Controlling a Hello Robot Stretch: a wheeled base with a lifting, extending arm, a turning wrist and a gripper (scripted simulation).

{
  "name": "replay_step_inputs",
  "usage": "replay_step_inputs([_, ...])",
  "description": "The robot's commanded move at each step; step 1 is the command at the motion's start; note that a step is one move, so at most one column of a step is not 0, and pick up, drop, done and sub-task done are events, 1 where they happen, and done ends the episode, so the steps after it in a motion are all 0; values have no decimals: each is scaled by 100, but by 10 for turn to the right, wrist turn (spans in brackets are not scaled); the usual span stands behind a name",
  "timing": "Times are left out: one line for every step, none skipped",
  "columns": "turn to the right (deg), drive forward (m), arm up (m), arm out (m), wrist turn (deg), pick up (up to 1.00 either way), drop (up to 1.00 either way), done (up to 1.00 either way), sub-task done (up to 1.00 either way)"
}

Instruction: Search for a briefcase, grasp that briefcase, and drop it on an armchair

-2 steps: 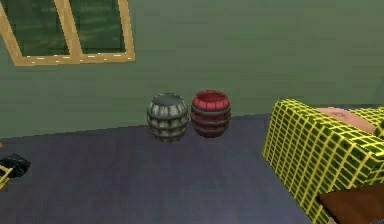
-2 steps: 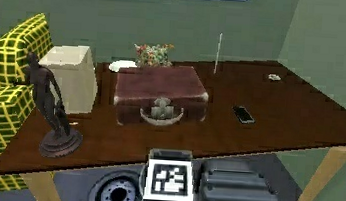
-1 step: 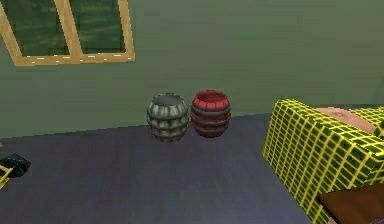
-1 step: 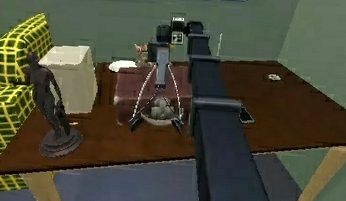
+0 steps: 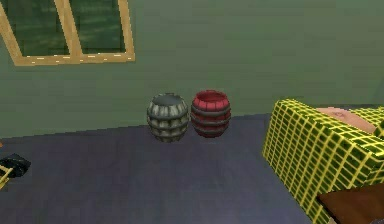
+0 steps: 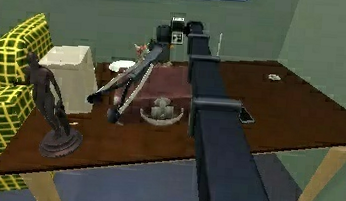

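Arm over brown table | jaws: cannot tell if holding anything | green wall, yellow armchair

Forward view: window cropped by the top edge; yellow grid armchair cropped at right; dark object cut by the left edge, unidentifiable. Arm side view: arm masks part of the reddish briefcase and table; small item too small to name; gripper lies against table clutter, so whether it holds anything cannot be told.
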Motion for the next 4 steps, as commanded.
replay_step_inputs([0, 0, 0, 0, 450, 0, 0, 0, 0])
replay_step_inputs([0, 0, 0, 0, 450, 0, 0, 0, 0])
replay_step_inputs([0, 0, 0, 0, 210, 0, 0, 0, 0])
replay_step_inputs([0, 0, -28, 0, 0, 0, 0, 0, 0])
